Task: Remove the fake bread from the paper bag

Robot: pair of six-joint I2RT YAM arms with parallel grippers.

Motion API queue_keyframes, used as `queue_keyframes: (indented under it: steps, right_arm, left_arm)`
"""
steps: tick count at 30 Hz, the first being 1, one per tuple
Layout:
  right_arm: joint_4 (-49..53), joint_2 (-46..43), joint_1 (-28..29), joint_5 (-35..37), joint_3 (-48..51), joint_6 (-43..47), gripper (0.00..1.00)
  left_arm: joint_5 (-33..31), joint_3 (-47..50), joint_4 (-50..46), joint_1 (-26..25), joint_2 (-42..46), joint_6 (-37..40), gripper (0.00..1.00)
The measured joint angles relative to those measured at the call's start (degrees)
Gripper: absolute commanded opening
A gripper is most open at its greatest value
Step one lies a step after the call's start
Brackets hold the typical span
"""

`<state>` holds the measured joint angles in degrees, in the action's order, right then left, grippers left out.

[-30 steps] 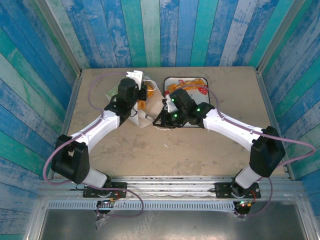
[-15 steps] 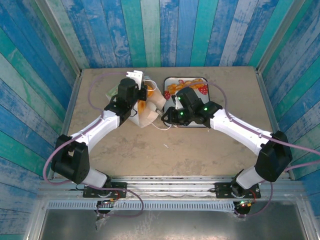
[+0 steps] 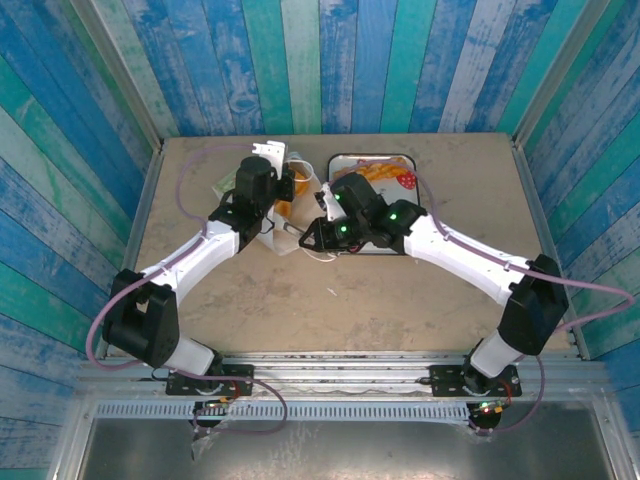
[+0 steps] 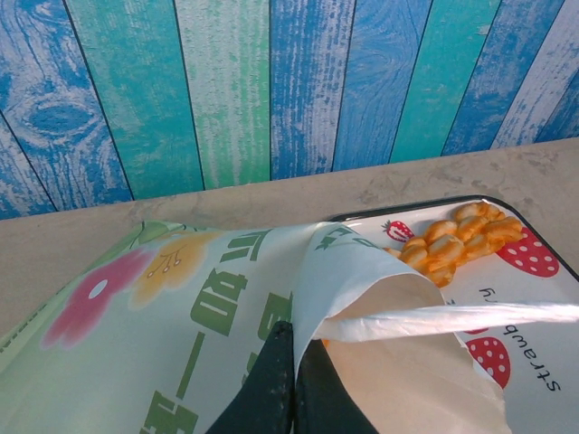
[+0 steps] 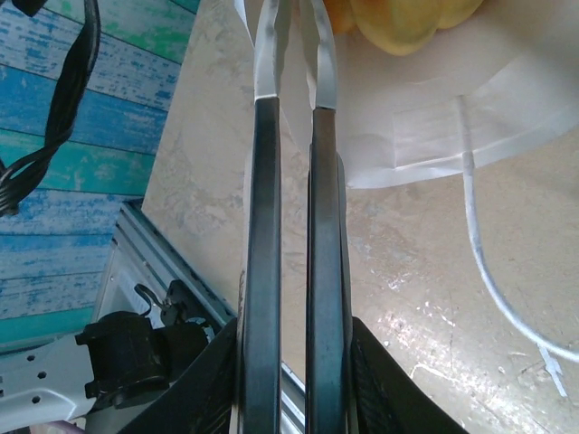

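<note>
Paper bag point(image 4: 226, 298) rim is sitting pinched in left gripper point(image 4: 292, 342); right gripper point(image 5: 291, 45), almost closed and empty, is needing to spread around bread point(image 5: 407, 18).

Bread point(image 5: 412, 14) cut off at top edge (R wrist cam), bag point(image 5: 434, 99) too.

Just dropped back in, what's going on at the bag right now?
The left gripper is shut on the rim of the paper bag, lifting its mouth open. The right gripper is at that mouth with its jaws almost together; whether it pinches the paper I cannot tell. Yellow fake bread sits inside the bag, and one twisted roll lies on the strawberry tray beside it.
</note>
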<state>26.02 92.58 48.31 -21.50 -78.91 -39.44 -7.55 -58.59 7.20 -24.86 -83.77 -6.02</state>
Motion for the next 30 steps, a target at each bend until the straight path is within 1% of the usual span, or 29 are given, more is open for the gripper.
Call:
queue_keyframes:
  steps: [7,12,15,23,30]
  right_arm:
    - [-0.3,5.0,0.0,-0.6,-2.1,0.0,0.27]
    - [1.0,5.6,-0.2,2.3,-2.2,-0.5,0.27]
    - [1.1,4.4,-0.5,4.4,-1.3,-1.0,0.27]
    - [2.4,-1.9,-3.0,9.3,1.9,-2.2,0.28]
    - [4.0,-3.1,-4.3,11.2,2.9,-2.3,0.31]
  left_arm:
    - [0.8,0.0,0.0,0.0,0.0,-0.1,0.00]
    - [1.1,0.0,0.0,0.0,0.0,-0.2,0.00]
    - [1.1,0.0,0.0,0.0,0.0,-0.2,0.00]
    - [1.0,0.0,0.0,0.0,0.0,-0.2,0.00]
    - [1.0,0.0,0.0,0.0,0.0,-0.2,0.00]
